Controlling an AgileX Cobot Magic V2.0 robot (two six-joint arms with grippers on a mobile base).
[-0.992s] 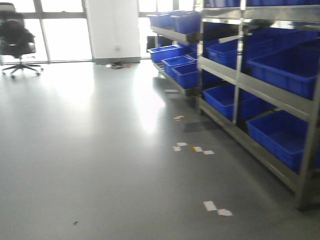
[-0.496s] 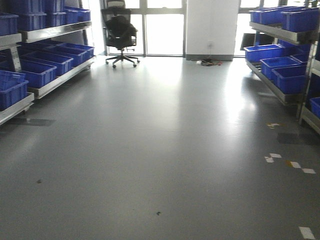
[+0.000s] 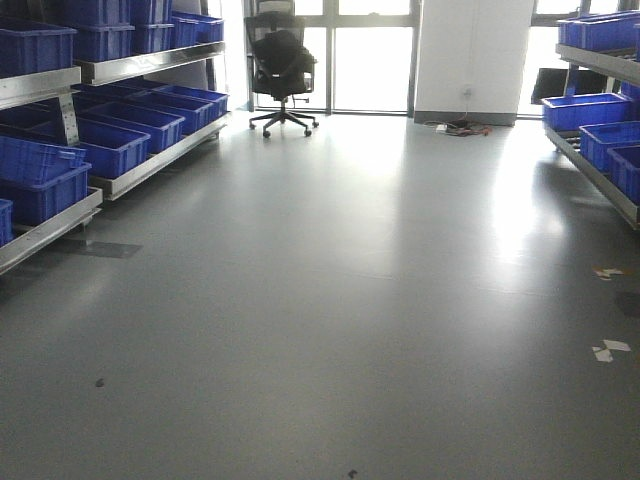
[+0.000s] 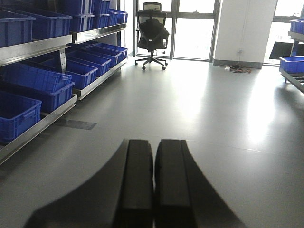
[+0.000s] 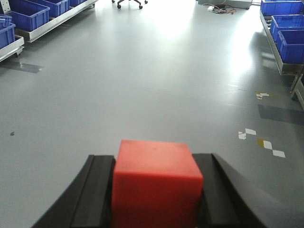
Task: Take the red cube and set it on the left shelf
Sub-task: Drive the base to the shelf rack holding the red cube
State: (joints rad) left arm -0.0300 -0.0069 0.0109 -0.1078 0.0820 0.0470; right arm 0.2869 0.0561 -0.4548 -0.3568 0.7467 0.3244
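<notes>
The red cube (image 5: 156, 183) sits clamped between the black fingers of my right gripper (image 5: 156, 159), held above the grey floor. My left gripper (image 4: 153, 142) is shut, its two pads pressed together with nothing between them. The left shelf (image 3: 60, 86), a steel rack carrying deep-blue crates (image 3: 40, 175), runs along the left side of the aisle. The left shelf (image 4: 45, 46) fills the left of the left wrist view, some way ahead of the gripper. In the right wrist view only the end of the left shelf (image 5: 47, 23) shows at the top left, far from the cube.
A second rack with blue crates (image 3: 600, 125) lines the right side. A black office chair (image 3: 283, 62) stands at the far windows, beside a white pillar (image 3: 470, 55) with cables (image 3: 462, 127) at its foot. Tape scraps (image 3: 608, 350) lie on the floor at right.
The front view has swung left: the right rack slid out toward the right edge and the left shelf came into view. The chair shifted rightward in the frame.
</notes>
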